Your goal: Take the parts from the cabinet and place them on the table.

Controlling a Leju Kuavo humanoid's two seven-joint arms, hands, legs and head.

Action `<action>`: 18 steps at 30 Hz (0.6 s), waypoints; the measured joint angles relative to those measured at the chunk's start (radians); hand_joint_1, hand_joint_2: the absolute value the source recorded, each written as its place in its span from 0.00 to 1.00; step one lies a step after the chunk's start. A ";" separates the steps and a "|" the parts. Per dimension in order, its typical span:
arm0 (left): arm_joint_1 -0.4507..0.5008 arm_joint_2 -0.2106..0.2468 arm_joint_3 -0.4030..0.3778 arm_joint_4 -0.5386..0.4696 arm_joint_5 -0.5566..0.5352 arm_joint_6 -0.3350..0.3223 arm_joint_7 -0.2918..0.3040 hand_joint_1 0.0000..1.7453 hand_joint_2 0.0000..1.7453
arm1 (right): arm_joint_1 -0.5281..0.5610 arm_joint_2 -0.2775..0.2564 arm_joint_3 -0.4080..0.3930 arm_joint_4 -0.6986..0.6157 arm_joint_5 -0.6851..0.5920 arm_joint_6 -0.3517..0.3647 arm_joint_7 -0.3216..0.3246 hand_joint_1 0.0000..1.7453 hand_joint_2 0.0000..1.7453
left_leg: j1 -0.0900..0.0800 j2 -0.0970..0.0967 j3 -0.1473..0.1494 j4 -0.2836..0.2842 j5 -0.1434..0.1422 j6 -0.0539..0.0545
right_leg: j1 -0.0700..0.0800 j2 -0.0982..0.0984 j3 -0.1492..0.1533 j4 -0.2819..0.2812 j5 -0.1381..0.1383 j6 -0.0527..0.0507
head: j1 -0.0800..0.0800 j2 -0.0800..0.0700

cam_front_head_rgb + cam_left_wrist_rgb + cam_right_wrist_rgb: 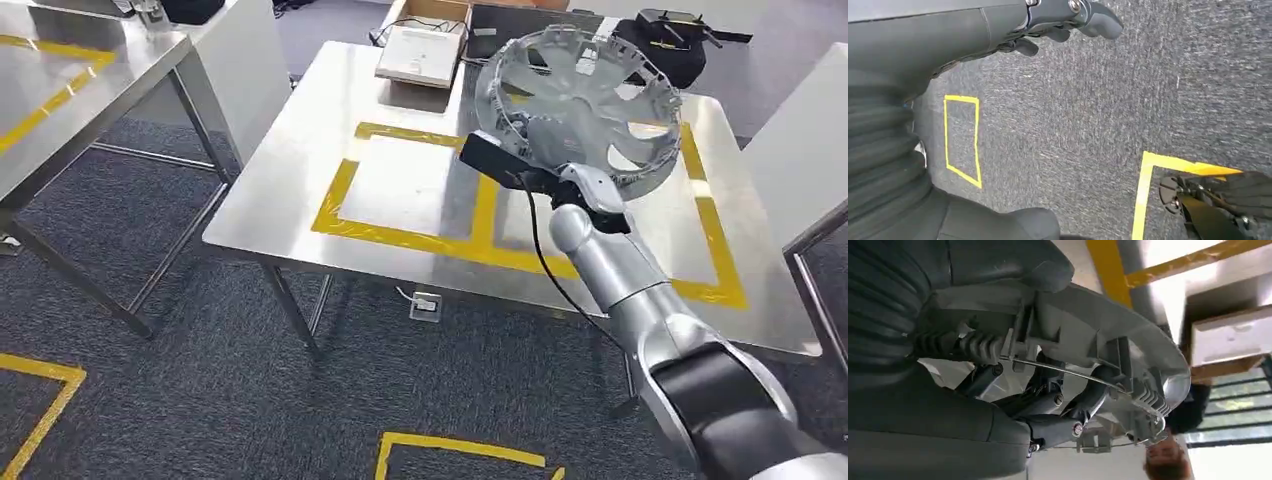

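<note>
A silver wheel cover (575,100) with curved spokes hangs tilted above the steel table (400,190), over its right yellow-taped square. My right hand (588,182) holds it by the near rim, largely hidden behind the black wrist camera. In the right wrist view the dark fingers (1058,405) are hooked through the ribbed back of the wheel cover (1088,335), with the thumb on its rim. My left hand (1068,20) hangs beside my body over the grey carpet, holding nothing, its fingers loosely apart.
Yellow tape (480,225) marks two squares on the table. A flat white box (420,55) and a black bag (670,45) lie at its far edge. A second steel table (60,90) stands to the left and a white panel (800,140) to the right.
</note>
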 joint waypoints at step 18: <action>0.001 0.007 -0.024 0.000 -0.011 -0.010 0.008 0.00 0.00 | -0.058 -0.073 -0.033 0.326 0.002 -0.030 0.037 0.00 0.00 | -0.003 0.008 0.012 -0.005 0.001 -0.001 | -0.007 0.005 0.007 -0.006 -0.003 0.061 | 0.000 0.000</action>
